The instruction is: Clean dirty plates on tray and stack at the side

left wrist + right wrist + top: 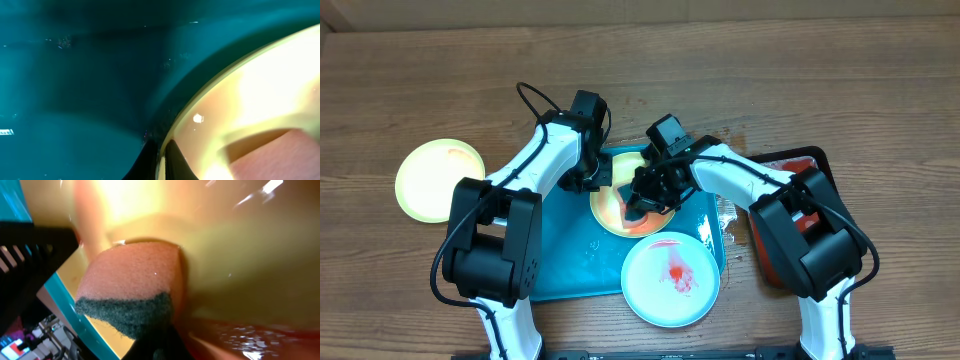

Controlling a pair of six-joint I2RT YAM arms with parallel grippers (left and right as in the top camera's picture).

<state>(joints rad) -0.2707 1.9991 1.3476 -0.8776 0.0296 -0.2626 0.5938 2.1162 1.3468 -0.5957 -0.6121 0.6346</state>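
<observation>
The turquoise tray (560,250) lies mid-table. On it, a yellow-green plate (620,222) carries red sauce along its near side. My left gripper (603,186) is shut on this plate's left rim; the left wrist view shows the jaws (162,161) pinching the rim of the plate (260,95). My right gripper (645,203) is shut on a pink sponge with a dark green scouring side (131,287), pressed onto the plate (250,255). A pale blue plate (670,280) with a red smear sits at the tray's front right corner. A pale green plate (440,180) lies on the bare tabletop to the left.
A black tray with a red pad (798,165) stands to the right, partly under my right arm. Wet patches show on the wood beside it (725,215). Both arms cross over the turquoise tray's back half.
</observation>
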